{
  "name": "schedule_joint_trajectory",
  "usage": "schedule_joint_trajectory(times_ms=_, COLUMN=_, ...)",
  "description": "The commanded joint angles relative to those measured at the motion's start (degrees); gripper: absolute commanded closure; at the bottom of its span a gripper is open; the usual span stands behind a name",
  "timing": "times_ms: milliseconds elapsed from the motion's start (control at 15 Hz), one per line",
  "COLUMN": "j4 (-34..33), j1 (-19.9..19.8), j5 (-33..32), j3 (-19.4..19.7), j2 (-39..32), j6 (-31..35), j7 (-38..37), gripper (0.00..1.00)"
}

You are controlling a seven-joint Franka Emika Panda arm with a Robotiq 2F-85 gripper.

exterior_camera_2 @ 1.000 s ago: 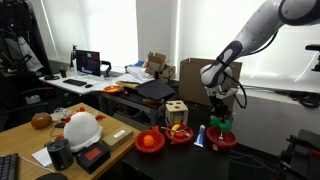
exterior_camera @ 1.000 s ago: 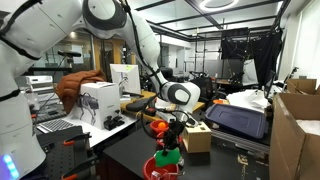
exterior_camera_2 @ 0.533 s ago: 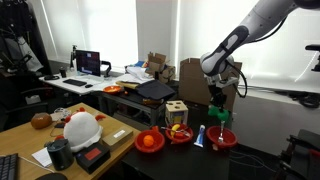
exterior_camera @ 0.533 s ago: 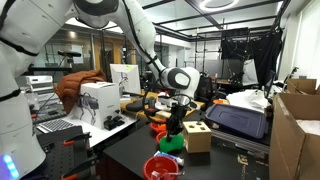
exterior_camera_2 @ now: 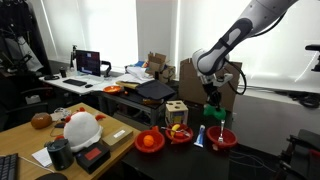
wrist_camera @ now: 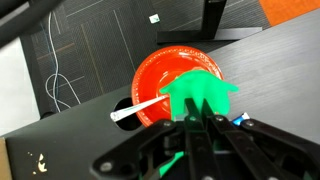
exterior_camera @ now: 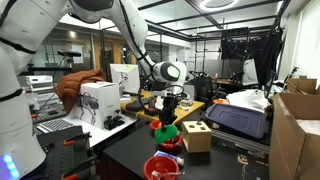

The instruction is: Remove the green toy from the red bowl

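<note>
**Green toy lifted clear of the red bowl**

The tool (exterior_camera: pixel 169 120) pinches the green toy (exterior_camera: pixel 167 129) from above and holds it in the air over the red bowl (exterior_camera: pixel 162 167), without touching it. In the wrist view the toy overlaps the bowl's near rim. The bowl rests on the black tabletop (wrist_camera: pixel 270 70).

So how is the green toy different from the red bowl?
The green toy is lumpy and small; the red bowl is round and wider. The green toy is up in the air, pinched by the gripper; the red bowl sits low on the black table. Both are one bright colour.
</note>
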State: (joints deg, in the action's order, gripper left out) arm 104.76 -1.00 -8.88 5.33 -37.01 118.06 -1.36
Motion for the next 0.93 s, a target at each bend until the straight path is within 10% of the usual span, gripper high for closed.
schedule_joint_trajectory(times_ms=0, j4=1.72, j1=1.68, j5=-2.84, j3=-0.72, j2=1.55, j6=-0.54, j7=0.35, gripper=0.98)
schedule_joint_trajectory(times_ms=867, j4=2.74, j1=6.13, j5=-3.71, j3=-8.81, j2=-0.56, j6=0.26, j7=6.57, gripper=0.98)
